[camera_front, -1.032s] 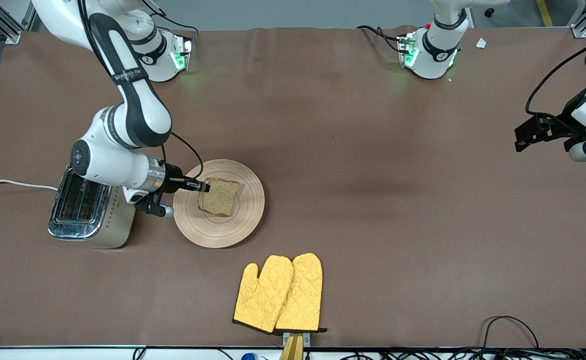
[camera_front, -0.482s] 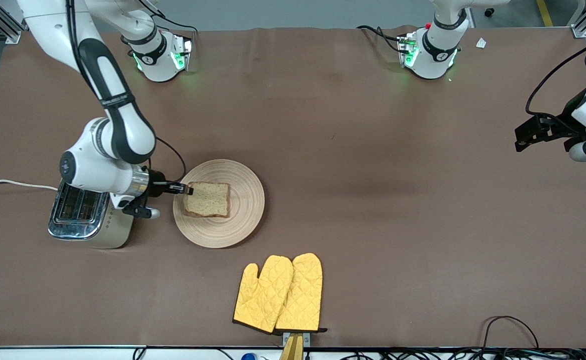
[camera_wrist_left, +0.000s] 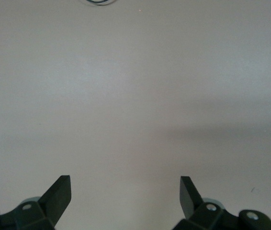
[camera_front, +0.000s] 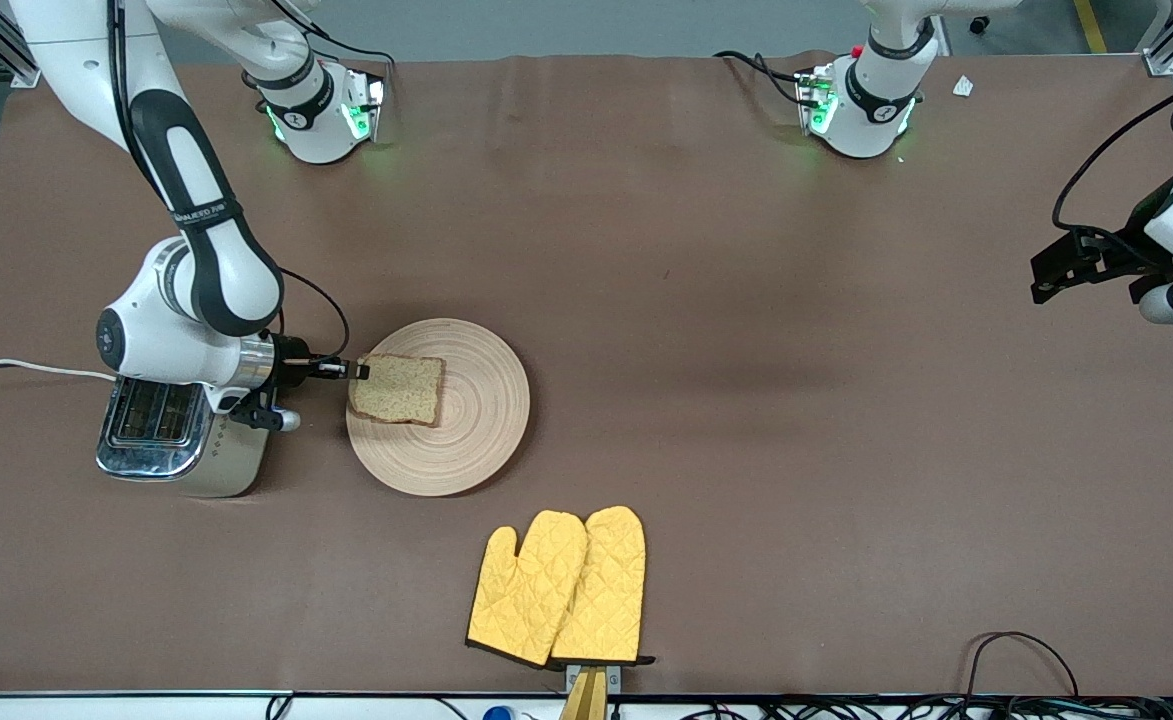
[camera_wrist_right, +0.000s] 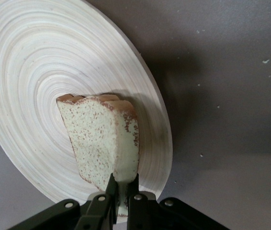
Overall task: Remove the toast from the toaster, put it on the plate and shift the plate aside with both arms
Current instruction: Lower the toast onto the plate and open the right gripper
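The toast (camera_front: 398, 389), a speckled tan slice with a darker crust, is pinched by one edge in my right gripper (camera_front: 358, 371), which is shut on it. It hangs over the part of the round light-wood plate (camera_front: 476, 440) that lies toward the toaster. In the right wrist view the toast (camera_wrist_right: 102, 139) stands between the shut fingers of the right gripper (camera_wrist_right: 123, 184), with the plate (camera_wrist_right: 25, 72) beneath it. My left gripper (camera_front: 1046, 275) waits open over bare table at the left arm's end. The left wrist view shows the left gripper (camera_wrist_left: 126, 191) wide apart and empty.
A chrome two-slot toaster (camera_front: 171, 425) stands beside the plate toward the right arm's end, right under the right wrist. A pair of yellow oven mitts (camera_front: 558, 585) lies nearer to the front camera than the plate. A white cord (camera_front: 26, 367) runs off from the toaster.
The right gripper has drawn the toast from the plate's middle toward the toaster, so it now hangs over the plate's rim. The left arm has not moved.
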{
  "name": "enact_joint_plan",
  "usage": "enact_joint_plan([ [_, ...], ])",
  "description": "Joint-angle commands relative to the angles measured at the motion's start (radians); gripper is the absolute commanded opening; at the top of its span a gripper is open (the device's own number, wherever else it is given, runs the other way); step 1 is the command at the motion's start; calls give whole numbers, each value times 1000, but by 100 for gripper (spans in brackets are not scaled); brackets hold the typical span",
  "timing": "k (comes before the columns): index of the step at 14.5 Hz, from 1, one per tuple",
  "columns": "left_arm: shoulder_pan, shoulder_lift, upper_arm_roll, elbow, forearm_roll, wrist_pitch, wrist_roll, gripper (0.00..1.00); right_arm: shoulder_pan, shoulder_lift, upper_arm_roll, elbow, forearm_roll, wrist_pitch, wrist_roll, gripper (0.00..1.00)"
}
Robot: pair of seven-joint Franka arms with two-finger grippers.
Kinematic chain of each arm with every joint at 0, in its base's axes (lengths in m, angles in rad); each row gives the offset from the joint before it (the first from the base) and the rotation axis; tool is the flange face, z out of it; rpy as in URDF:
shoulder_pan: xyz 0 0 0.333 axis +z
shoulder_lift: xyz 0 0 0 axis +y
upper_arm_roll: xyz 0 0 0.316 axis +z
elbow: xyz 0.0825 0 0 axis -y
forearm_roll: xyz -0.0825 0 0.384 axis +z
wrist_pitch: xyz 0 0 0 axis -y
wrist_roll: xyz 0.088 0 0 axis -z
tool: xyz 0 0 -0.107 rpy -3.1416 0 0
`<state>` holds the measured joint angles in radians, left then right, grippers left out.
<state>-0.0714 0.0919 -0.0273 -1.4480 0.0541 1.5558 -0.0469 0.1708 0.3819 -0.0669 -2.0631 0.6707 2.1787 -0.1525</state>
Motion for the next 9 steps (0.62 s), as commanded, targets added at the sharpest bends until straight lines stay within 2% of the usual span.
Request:
enact_joint_plan([
  [1, 5, 2, 1, 3, -11, 4, 4, 100, 3, -15, 7, -15, 30, 4, -4, 5],
  [2, 5, 2, 1, 3, -11, 4, 5, 100, 3, -14, 7, -11, 30, 1, -5, 8],
  [3, 5, 2, 1, 1, -11, 4, 5, 100, -1, -14, 7, -5, 30, -5, -6, 32],
  [4, 5, 2, 1, 3, -11, 4, 5, 100, -1, -14, 6, 0, 30, -5, -6, 73],
  [5, 5, 2, 1, 3, -11, 4, 5, 100, -4, -14, 6, 3, 29, -8, -6, 96],
  [6, 5, 2, 1, 3, -11, 6, 5, 100, -10, -14, 4, 3, 29, -8, -7, 100],
  [9, 5, 2, 1, 3, -11, 4, 4, 100, -46, -18, -8, 26, 9, -98, -16, 100],
])
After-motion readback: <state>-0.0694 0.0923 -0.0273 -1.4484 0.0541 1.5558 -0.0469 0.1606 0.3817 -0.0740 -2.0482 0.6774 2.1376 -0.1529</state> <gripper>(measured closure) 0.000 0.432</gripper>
